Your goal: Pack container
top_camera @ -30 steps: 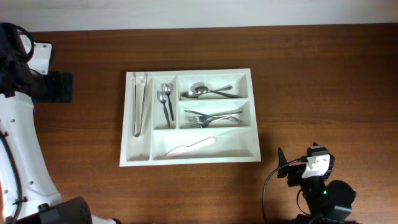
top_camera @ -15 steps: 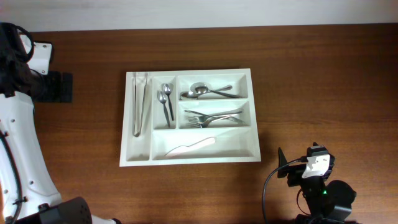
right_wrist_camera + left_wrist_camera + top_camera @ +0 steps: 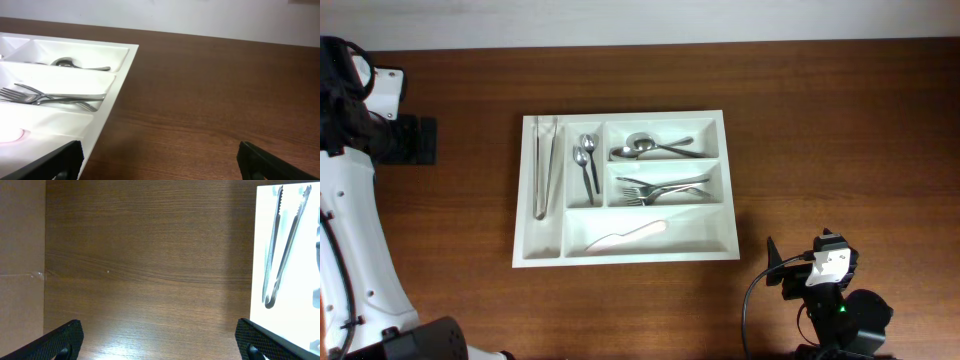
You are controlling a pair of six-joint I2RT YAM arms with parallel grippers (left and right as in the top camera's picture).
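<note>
Left claw [image 3: 160, 341] agape, right claw [image 3: 161, 161] agape, both off container [image 3: 620, 254]

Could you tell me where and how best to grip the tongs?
From straight above, probably near the joined end of the tongs, where the arms run close. They lie flat in the container's narrow outer compartment, whose walls block a sideways approach.

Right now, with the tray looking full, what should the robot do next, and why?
Probably nothing beyond leaving both arms parked: tongs, spoons, forks and a white utensil already lie in compartments of the container, no loose piece shows on the table, and the left gripper and right gripper are open and empty.
</note>
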